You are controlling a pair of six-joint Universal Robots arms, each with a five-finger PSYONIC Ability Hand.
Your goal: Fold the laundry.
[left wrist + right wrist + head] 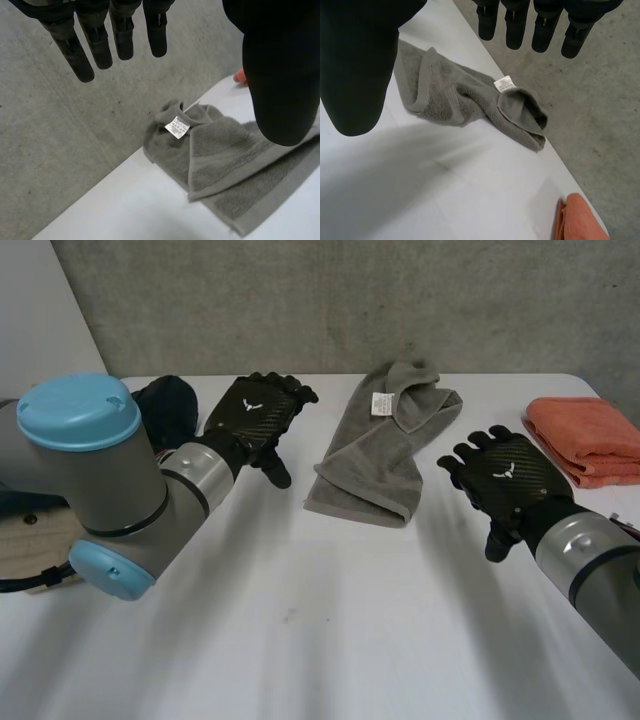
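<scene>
My right hand (505, 478) and left hand (255, 412) hover open-fingered, holding nothing. Grey towel (385, 445) lies rumpled between them on the table (300, 640); wrist views show its label (177, 126) up. Head view shows orange towel (590, 438) folded, far right.

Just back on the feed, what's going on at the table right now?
Neither hand holds anything. The left hand and the right hand are both open, one on each side of the grey towel and not touching it. The towel lies rumpled and loosely doubled over on the white table, its white label facing up, not yet neatly folded. An orange towel lies folded beyond the right hand.
</scene>
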